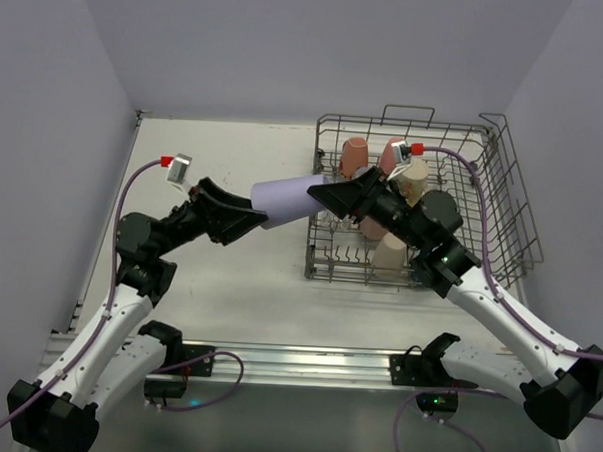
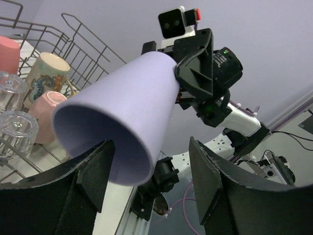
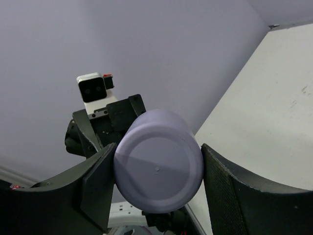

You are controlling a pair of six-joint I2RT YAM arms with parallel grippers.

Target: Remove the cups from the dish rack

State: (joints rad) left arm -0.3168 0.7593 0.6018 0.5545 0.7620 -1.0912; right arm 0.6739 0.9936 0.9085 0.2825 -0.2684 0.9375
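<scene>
- Right gripper [image 1: 321, 194]: clamped on the base end of the lavender cup [image 1: 286, 198], jaws snug against both sides in its own wrist view.
- Cup lies on its side in mid-air, mouth toward the left arm. It sits just left of the dish rack [image 1: 502, 210], above the table [image 1: 229, 283].
- Left gripper [image 2: 151, 166]: spread wide astride one side of the cup's wall at the mouth, one jaw close by the rim, the other well off it (contact not clear).
- Reads as a hand-over, not yet taken by the left.
- Other cups [image 1: 389, 252] stand in the rack: pink, beige, cream, clear glass.
- Risk: right lets go before left closes, and the cup drops to the table and may roll.
- Risk: left pinches the smooth tapered wall near the rim, and the cup squirts out.
- Risk: both arms pull while both grip, and the cup twists loose.
</scene>
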